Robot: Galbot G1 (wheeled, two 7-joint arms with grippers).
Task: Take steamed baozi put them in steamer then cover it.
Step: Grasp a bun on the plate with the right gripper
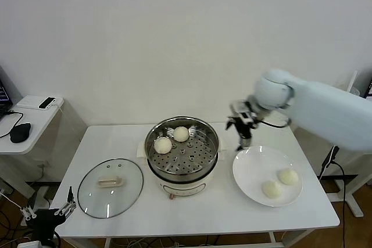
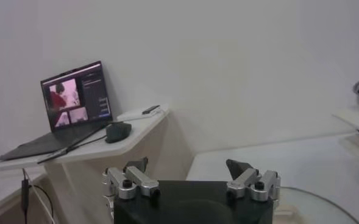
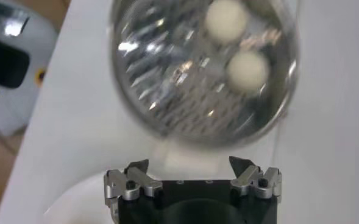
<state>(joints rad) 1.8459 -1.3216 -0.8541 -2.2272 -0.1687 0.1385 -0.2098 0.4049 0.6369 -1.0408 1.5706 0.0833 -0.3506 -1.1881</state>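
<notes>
The steel steamer [image 1: 182, 152] stands mid-table with two baozi [image 1: 163, 145] [image 1: 181, 134] on its perforated tray. Both buns [image 3: 227, 19] [image 3: 247, 69] also show in the right wrist view, inside the pot [image 3: 167, 73]. Two more baozi [image 1: 288, 176] [image 1: 271, 189] lie on the white plate [image 1: 250, 169] at the right. The glass cover [image 1: 110, 187] with its cream handle rests flat on the table at the left. My right gripper [image 1: 243, 137] [image 3: 189, 164] hangs open and empty between steamer and plate. My left gripper [image 1: 49, 212] [image 2: 188, 164] is parked off the table's left front corner, open and empty.
A side shelf at the left carries a mouse [image 1: 20, 132], a white box [image 1: 38, 103] and a laptop [image 2: 75, 97]. Bare tabletop lies in front of the steamer. The wall is close behind the table.
</notes>
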